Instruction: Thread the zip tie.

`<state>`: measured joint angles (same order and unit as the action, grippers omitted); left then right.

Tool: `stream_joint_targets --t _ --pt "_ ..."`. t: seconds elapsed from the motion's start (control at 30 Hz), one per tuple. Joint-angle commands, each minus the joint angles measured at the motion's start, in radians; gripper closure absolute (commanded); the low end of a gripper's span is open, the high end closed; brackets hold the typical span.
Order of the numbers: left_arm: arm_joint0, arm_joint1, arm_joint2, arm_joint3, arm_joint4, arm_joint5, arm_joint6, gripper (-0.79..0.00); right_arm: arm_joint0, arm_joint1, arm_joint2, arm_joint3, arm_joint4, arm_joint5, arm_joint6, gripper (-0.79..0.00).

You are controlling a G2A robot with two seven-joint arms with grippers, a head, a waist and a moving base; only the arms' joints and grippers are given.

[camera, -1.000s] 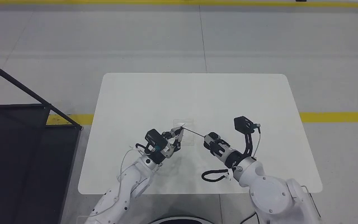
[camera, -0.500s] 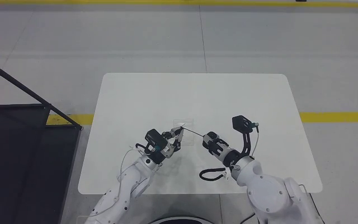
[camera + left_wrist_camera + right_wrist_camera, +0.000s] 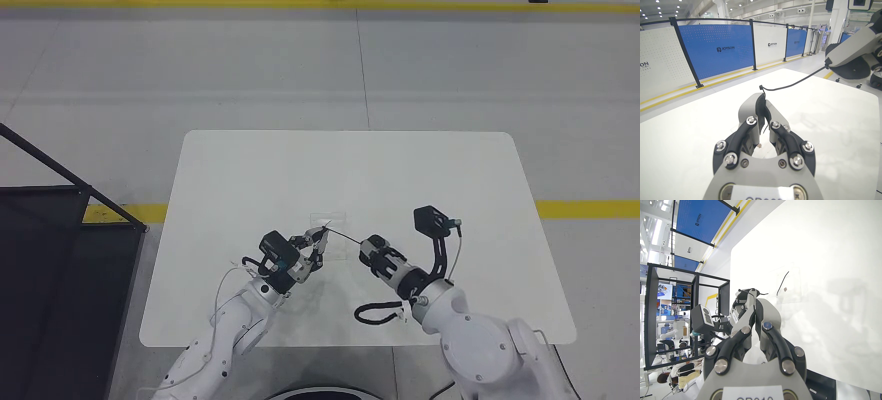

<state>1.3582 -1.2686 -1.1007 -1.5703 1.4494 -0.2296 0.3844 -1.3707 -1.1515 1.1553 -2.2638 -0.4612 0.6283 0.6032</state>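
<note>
A thin black zip tie point(image 3: 342, 236) hangs a little above the white table point(image 3: 420, 180), stretched between my two grippers. My left gripper point(image 3: 316, 240) is shut on its head end. In the left wrist view the small head point(image 3: 760, 87) sticks out past the left gripper point(image 3: 762, 98), and the strap point(image 3: 791, 85) curves away to the right arm's fingers point(image 3: 840, 58). My right gripper point(image 3: 368, 245) is shut on the tail end. In the right wrist view the right gripper point(image 3: 755, 303) sits just short of the left fingers point(image 3: 743, 296).
A clear sheet point(image 3: 791, 294) lies flat on the table under the grippers, with a thin black line point(image 3: 782, 282) on it. A black cable loop point(image 3: 375, 312) rests near the right arm. A dark framed rack point(image 3: 50, 270) stands off the table's left edge.
My right gripper has crept slightly left, toward the left gripper, with the tail still held. The left arm has stayed put.
</note>
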Motion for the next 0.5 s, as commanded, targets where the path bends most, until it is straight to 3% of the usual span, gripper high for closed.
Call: stream_joint_targets --t 0.0,0.47 --pt "-0.001 -0.001 0.002 0.002 0.003 0.004 0.000 0.000 -0.003 -0.001 0.000 -0.003 0.003 -0.007 -0.003 0.000" --pt "-0.002 -0.003 0.004 0.005 0.020 0.014 0.000 0.000 -0.030 -0.004 0.020 -0.017 0.056 -0.074 -0.024 0.000"
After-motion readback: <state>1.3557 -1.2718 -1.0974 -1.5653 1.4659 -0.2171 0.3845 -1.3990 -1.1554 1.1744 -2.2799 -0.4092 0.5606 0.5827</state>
